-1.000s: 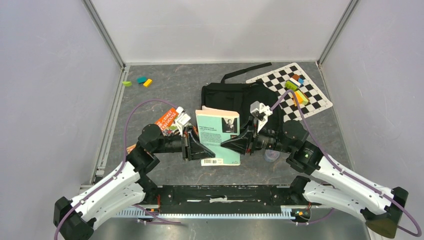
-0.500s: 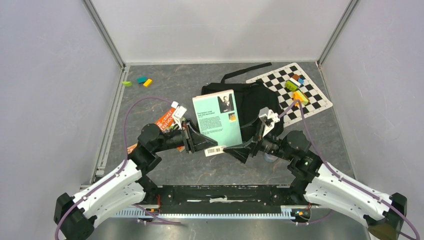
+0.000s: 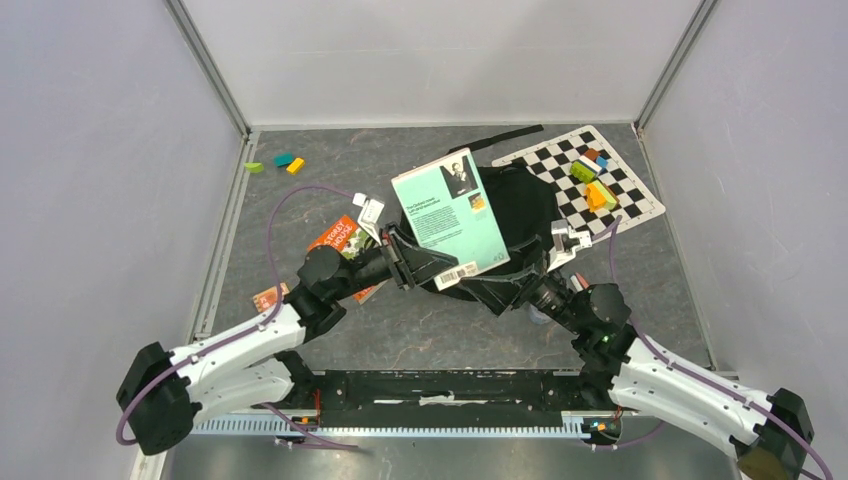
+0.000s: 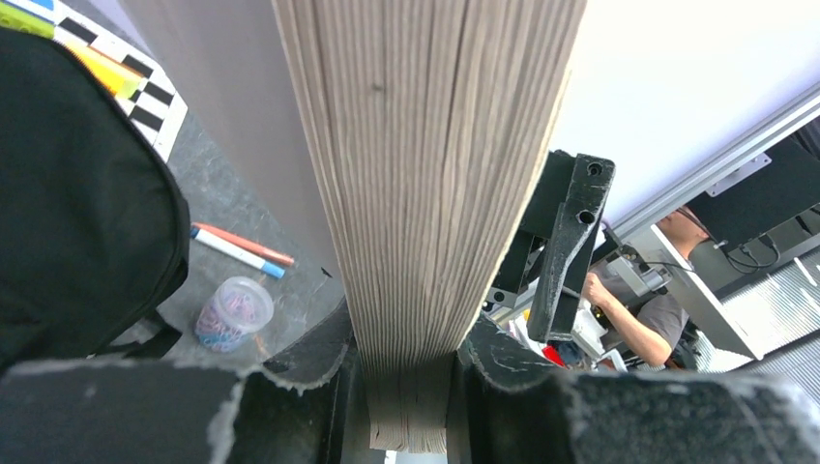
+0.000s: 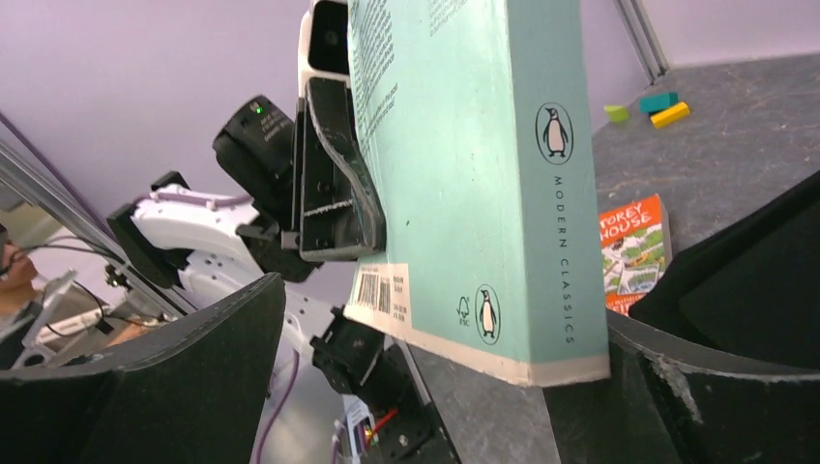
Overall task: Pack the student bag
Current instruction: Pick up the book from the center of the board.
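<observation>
1. At the far left rear of the table (image 3: 400, 330) lay a few loose coloured blocks (image 3: 275, 162), well apart from the work. An orange paperback (image 3: 340, 238) lay flat just beside the left arm, not yet packed.
2. The left gripper (image 3: 422, 263) was clamped on the lower edge of a teal paperback (image 3: 452, 212). The left wrist view showed the page block pinched between both fingers (image 4: 290, 401).
3. The teal paperback (a Penguin Modern Classics, going by the spine in the right wrist view) was held off the table, tilted, back cover facing the overhead camera. It was over the near edge of the student bag (image 3: 532, 205).
4. The student bag lay at centre rear, largely hidden behind the book. I could not tell whether its opening was unzipped.
5. The right gripper (image 3: 487, 287) was raised beside the book's lower corner. Its jaws were spread wide and held nothing.
6. At the right rear, the checkered mat (image 3: 632, 200) touched the bag's far side.
7. Step in hand, as I judged it: carrying the first book to the bag.
8. The next move likely called for the right gripper to close on the book's lower corner. The left could then angle the book spine-first and slide it in without snagging the fabric.
</observation>
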{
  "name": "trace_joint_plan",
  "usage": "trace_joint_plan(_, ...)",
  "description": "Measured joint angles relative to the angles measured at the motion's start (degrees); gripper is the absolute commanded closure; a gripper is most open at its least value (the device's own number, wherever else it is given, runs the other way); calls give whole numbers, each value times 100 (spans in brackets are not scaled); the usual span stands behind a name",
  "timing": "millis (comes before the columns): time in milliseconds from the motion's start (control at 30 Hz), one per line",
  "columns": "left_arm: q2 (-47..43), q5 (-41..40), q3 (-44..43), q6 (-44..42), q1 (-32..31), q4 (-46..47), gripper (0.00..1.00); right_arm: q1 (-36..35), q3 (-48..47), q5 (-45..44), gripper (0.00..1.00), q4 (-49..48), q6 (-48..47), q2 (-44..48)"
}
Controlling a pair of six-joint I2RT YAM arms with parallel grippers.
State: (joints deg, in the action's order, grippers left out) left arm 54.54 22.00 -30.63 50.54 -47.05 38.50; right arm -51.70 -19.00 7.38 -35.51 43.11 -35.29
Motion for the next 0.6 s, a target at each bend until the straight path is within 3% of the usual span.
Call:
trace_joint_plan(167, 315, -337, -166, -9, -299, 452, 98, 0, 0, -234, 13, -315, 262, -101)
trace_joint_plan(600, 597, -710, -354, -61, -616, 1001, 98, 4, 13, -542, 83, -785, 470, -33)
